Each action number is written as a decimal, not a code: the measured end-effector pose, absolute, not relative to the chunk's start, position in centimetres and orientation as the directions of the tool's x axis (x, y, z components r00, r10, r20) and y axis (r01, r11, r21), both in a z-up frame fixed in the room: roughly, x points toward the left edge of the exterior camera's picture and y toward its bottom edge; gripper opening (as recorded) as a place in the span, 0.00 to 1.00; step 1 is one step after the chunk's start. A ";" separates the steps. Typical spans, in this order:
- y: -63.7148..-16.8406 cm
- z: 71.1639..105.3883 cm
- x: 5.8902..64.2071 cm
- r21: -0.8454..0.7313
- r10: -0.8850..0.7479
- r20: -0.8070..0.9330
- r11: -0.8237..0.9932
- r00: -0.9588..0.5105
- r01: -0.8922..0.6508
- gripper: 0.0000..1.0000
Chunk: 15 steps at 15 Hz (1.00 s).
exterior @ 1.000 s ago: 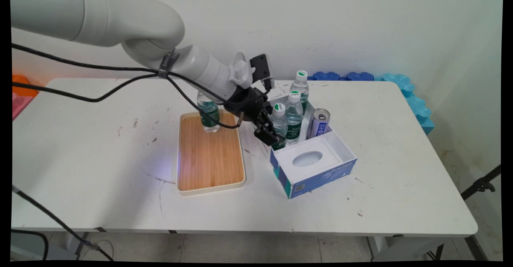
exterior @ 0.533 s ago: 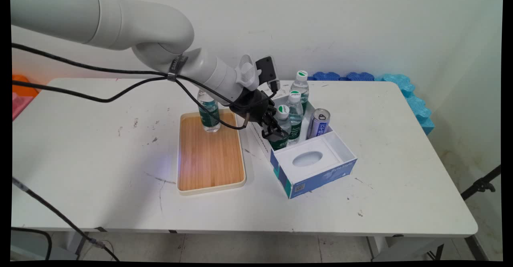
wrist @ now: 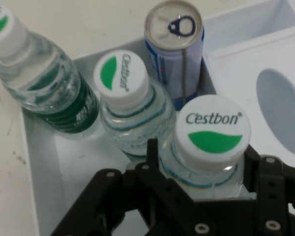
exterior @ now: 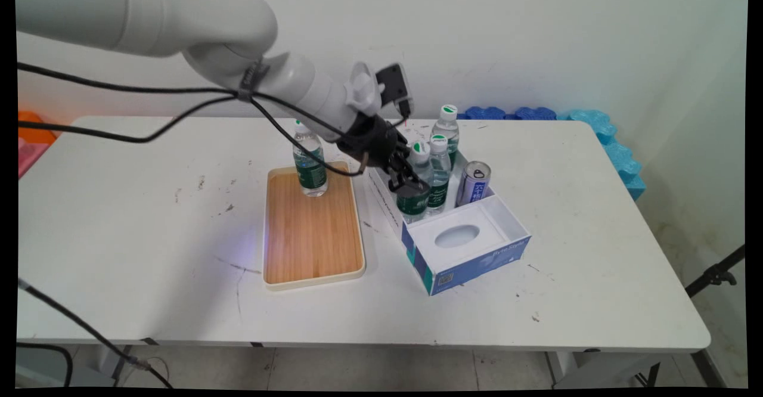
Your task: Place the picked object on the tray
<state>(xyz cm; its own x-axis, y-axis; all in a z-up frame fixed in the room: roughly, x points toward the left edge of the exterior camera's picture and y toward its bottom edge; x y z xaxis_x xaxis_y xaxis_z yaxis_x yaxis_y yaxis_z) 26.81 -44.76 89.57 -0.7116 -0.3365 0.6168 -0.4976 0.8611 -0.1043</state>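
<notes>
The tool (exterior: 410, 183) is closed around the shoulder of a water bottle (exterior: 415, 183), just under its white cap with the green mark. In the hand view the two fingers (wrist: 152, 162) press against the clear plastic from either side, with the cap rising between and above them, so the bottle (wrist: 211, 147) sits squarely in the grip with no gap visible.

The held bottle stands upright, its long axis running straight up out of the tool and crossing the line between the fingers. Its lower part is inside the rear compartment of a blue and white box (exterior: 477, 254), and from these views it cannot be told whether the base rests on the box floor or hangs just off it.

Immediately beyond the tool, on the far side of the held bottle, stands a second bottle (wrist: 132, 108), touching or nearly touching the first. Beside that one stands a blue and white can (wrist: 176, 54) with its pull tab upward, and farther off a third bottle (wrist: 34, 78) near the box's rear corner.

Behind the tool, back along the arm's side, a wooden tray (exterior: 313, 230) lies on the tabletop (exterior: 149, 218) with another bottle (exterior: 309, 161) upright at its far end, well apart from the box.
</notes>
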 end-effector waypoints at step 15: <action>-41.7 95.0 35.7 -0.057 -0.336 0.647 0.874 -0.684 -0.483 0.00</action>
